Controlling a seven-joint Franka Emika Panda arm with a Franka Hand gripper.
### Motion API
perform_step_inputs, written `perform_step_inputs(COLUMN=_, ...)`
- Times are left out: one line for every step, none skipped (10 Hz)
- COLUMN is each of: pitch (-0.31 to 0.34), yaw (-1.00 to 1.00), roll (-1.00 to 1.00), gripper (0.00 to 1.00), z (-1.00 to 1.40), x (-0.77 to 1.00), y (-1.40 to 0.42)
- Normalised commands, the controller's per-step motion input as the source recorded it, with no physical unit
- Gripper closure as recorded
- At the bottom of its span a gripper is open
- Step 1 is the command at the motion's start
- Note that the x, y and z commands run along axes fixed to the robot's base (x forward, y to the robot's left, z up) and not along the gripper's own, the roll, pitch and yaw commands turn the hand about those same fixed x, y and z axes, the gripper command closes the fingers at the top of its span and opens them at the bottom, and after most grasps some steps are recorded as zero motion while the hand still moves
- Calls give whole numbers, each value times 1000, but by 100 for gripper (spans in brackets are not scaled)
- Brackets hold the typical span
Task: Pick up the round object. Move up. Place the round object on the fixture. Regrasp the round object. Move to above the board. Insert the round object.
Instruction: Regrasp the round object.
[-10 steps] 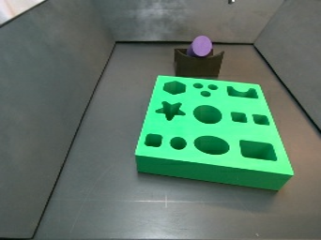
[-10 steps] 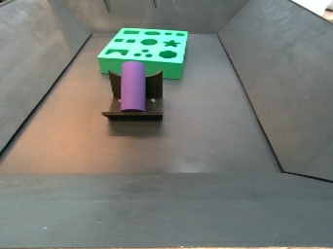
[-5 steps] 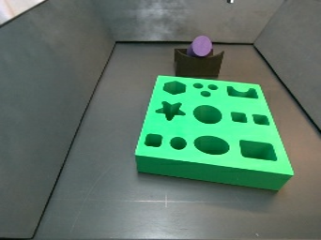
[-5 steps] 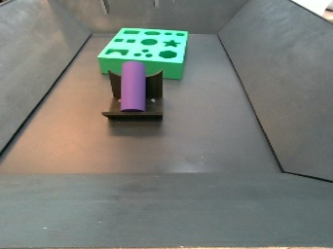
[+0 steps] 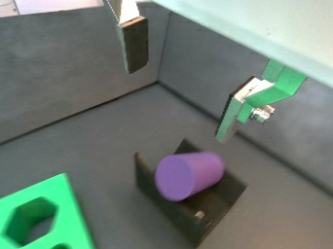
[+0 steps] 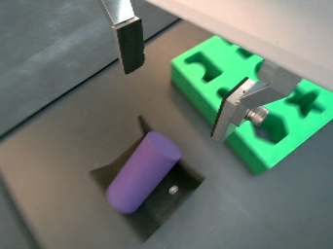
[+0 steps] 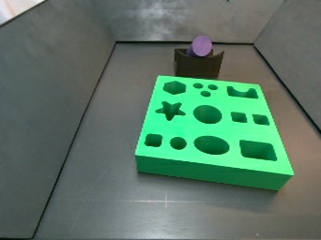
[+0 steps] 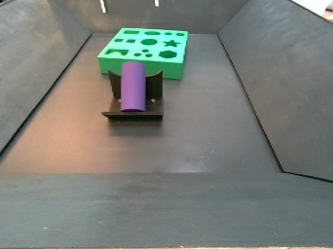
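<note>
The round object point(image 7: 201, 44) is a purple cylinder lying in the notch of the dark fixture point(image 7: 198, 64), behind the green board point(image 7: 213, 171). From the opposite side the round object point(image 8: 132, 86) rests lengthwise on the fixture point(image 8: 132, 114), in front of the board point(image 8: 112, 66). My gripper point(image 5: 186, 78) hangs open above the round object point(image 5: 193, 175) and the fixture point(image 5: 198, 220), with nothing between its fingers. In a wrist view the gripper point(image 6: 182, 76) stands over the round object point(image 6: 140, 173), beside the board point(image 6: 267, 146). Only a sliver of the gripper shows in both side views.
Dark grey walls point(image 7: 56, 66) enclose the floor on all sides. Bare floor point(image 8: 169, 165) lies in front of the fixture. A corner of the board point(image 5: 39, 209) shows in a wrist view, close to the fixture.
</note>
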Motion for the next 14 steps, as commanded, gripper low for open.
perform_step_inputs(pitch=-10, yaw=30, roll=1000, gripper=0, z=-4, x=9, y=-21)
perform_step_inputs(pitch=-2, yaw=32, roll=1000, gripper=0, z=-8, x=26, y=-22)
perform_step_inputs(pitch=10, yaw=34, roll=1000, gripper=0, z=-14, x=44, y=-26)
perform_step_inputs(pitch=16, yaw=36, roll=1000, gripper=0, z=-18, x=53, y=-27)
perform_step_inputs(pitch=34, yaw=40, roll=1000, gripper=0, z=-21, x=65, y=-29)
perform_step_inputs(pitch=51, yaw=45, roll=1000, gripper=0, z=-18, x=76, y=-32)
perform_step_inputs(pitch=72, yaw=54, roll=1000, gripper=0, z=-14, x=87, y=-37)
perform_step_inputs(pitch=100, yaw=65, roll=1000, gripper=0, z=-19, x=98, y=-38)
perform_step_inputs(pitch=145, yaw=93, roll=1000, gripper=0, z=-24, x=110, y=-43)
perform_step_inputs(pitch=168, yaw=116, roll=900, gripper=0, z=-24, x=113, y=-45)
perform_step_inputs(pitch=164, yaw=141, roll=655, gripper=0, z=-26, x=116, y=-48)
perform_step_inputs(pitch=154, yaw=162, roll=474, gripper=0, z=-27, x=117, y=-50)
perform_step_inputs(pitch=130, yaw=184, roll=283, gripper=0, z=-18, x=109, y=-38)
perform_step_inputs(pitch=109, yaw=193, roll=228, gripper=0, z=-13, x=100, y=-35)
